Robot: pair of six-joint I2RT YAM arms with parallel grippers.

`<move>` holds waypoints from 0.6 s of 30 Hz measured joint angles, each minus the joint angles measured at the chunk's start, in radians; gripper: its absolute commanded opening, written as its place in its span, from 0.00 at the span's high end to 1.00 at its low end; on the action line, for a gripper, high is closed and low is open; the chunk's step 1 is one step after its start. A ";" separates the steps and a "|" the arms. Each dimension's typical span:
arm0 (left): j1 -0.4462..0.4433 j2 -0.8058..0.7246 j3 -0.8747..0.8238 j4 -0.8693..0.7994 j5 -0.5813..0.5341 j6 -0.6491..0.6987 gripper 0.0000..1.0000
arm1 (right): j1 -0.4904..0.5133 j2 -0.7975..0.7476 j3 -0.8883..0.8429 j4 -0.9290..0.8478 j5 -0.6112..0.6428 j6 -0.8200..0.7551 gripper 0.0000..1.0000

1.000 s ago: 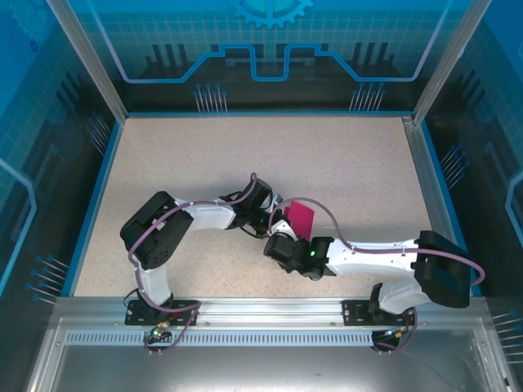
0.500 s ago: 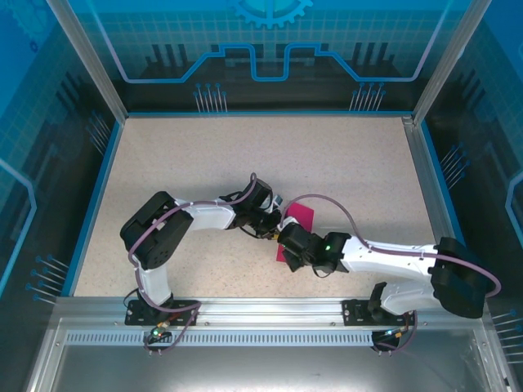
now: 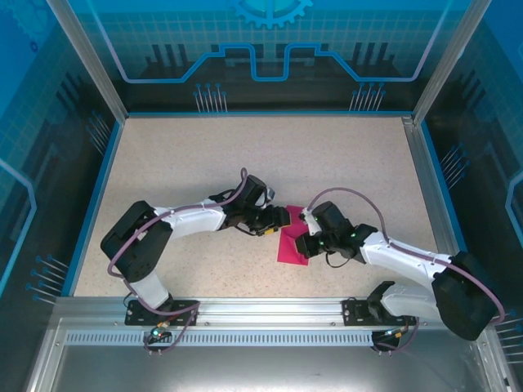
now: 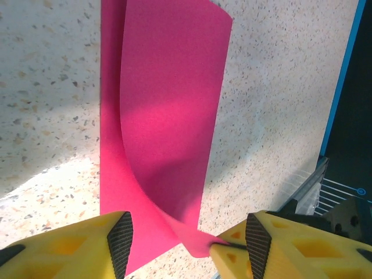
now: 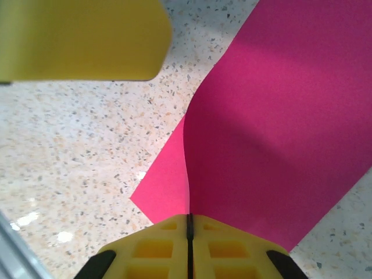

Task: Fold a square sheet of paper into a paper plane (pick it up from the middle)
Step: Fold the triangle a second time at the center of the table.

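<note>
Where the two arms meet near the front middle of the table [image 3: 343, 163], the sheet of paper [image 3: 292, 247] lies half doubled over, its upper flap bowed and uncreased. At one end the right gripper [image 5: 189, 228] has its fingers pressed together, pinching the upper flap's lifted edge. At the other end the left gripper [image 4: 183, 241] stands spread, a finger on each side of the sheet, holding nothing. Risk: the springy flap may roll open or slip askew, giving a crooked crease, and a pull from the pinching side could drag or tear the thin sheet.

White-shelled, black-jointed arms [image 3: 192, 219], looping purple cables [image 3: 351, 193], yellow latticed fingers [image 4: 58, 247].
</note>
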 measured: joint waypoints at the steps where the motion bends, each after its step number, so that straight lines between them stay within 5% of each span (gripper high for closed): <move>1: -0.001 -0.001 -0.001 -0.004 -0.005 0.002 0.43 | -0.027 0.006 0.000 0.008 -0.036 -0.004 0.92; 7: -0.024 -0.001 -0.002 -0.027 -0.018 0.021 0.46 | -0.133 0.077 0.000 0.021 -0.157 -0.033 0.92; 18: -0.054 -0.001 -0.002 -0.042 -0.027 0.028 0.54 | -0.182 0.154 0.048 -0.036 -0.169 -0.052 0.90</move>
